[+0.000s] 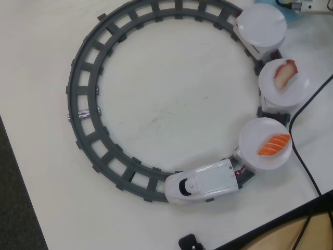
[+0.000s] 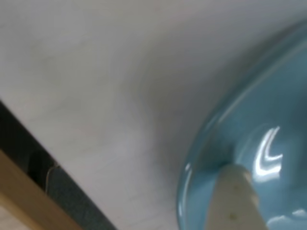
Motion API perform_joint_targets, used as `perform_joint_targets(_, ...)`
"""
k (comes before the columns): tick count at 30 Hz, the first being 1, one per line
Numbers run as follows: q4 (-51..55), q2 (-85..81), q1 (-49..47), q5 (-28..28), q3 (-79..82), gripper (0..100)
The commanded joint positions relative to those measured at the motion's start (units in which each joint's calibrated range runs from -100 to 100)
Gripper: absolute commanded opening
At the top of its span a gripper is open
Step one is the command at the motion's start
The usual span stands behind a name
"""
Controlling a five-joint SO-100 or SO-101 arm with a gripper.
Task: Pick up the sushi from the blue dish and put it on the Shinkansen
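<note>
Looking down in the overhead view, the Shinkansen sits on the grey circular track at about 5 o'clock of the ring, its nose with the black window pointing to 9 o'clock. Behind it three cars carry round white plates along the right side of the ring. The first plate holds an orange striped salmon piece. The second plate holds a red-edged white piece. The third plate, at about 1 o'clock, is bare. A black cable runs down the table beside the plates.

The blue dish fills the right part of the wrist view, very close and blurred, with a bright reflection on its glaze. In the overhead view only a small sliver of it shows at the top edge, at about 1 o'clock, beside a piece of the arm.

A pale cream oblong rises from the bottom edge of the wrist view over the dish rim; I cannot tell whether it is the sushi or a finger. The gripper itself is not clearly visible, so the state of the jaws I cannot tell.
</note>
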Motion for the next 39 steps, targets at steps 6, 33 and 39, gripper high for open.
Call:
perform_joint_targets(6, -0.11, -0.12, 0.00, -0.65, -0.39, 0)
perform_joint_targets(33, 6.91, -56.32, -20.42, -5.31, 34.44, 2)
perform_joint_targets(39, -5.59, -55.48, -24.21, -5.31, 47.37, 2)
